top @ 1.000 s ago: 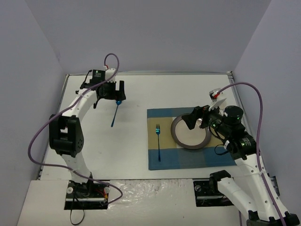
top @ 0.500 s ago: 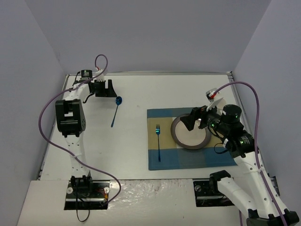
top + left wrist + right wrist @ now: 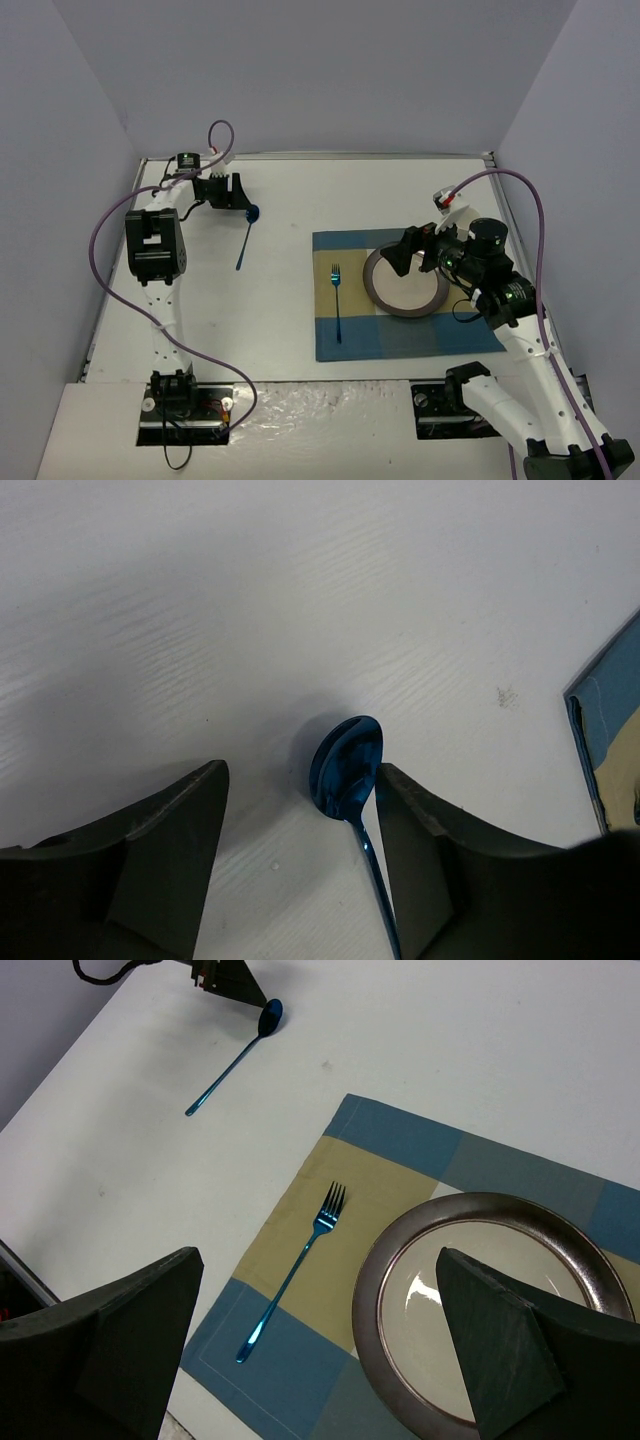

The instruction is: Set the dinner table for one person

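Spread beneath both arms, the white table [image 3: 290, 190]. At its ten o'clock, left hand [image 3: 300, 772] half open, straddling the bowl of the blue spoon [image 3: 347, 765], gripping nothing. Toward four o'clock, checked placemat [image 3: 350, 345], fork [image 3: 338, 305] at nine o'clock of the plate [image 3: 375, 283]. Above the plate, right hand [image 3: 318, 1270] wide open, empty.
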Tool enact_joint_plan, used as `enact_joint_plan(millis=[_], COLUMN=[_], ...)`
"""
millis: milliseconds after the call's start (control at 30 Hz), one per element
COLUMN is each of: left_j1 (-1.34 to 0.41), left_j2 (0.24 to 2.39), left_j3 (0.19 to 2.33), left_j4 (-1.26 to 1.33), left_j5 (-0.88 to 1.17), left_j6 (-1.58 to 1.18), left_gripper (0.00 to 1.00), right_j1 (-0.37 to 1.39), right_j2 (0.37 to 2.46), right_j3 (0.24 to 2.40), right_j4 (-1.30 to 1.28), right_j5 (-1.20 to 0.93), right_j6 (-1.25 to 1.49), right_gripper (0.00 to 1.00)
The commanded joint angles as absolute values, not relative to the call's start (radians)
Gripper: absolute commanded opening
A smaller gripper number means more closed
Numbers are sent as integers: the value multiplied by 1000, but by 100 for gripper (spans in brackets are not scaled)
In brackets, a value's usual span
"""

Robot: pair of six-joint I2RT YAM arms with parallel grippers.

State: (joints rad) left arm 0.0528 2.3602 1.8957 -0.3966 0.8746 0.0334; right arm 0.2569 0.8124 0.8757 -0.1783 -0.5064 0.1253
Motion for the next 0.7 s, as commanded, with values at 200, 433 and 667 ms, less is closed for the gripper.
enact_joint_plan(millis=[200,433,667], left_j1=[52,37,27], left_j2=[2362,2385,2398], left_j3=[1929,1959,1970], left_j4=[-393,-439,-468], left_j5=[928,937,937], left_j6=[66,68,61], left_gripper=[48,46,40], right_j1=[265,265,265], right_j2=[813,813,815], right_j3=[892,894,895], right_j4=[-107,-107,-107], right_j5=[-540,-541,-545], right_j6=[126,123,120], right_gripper=[100,100,100])
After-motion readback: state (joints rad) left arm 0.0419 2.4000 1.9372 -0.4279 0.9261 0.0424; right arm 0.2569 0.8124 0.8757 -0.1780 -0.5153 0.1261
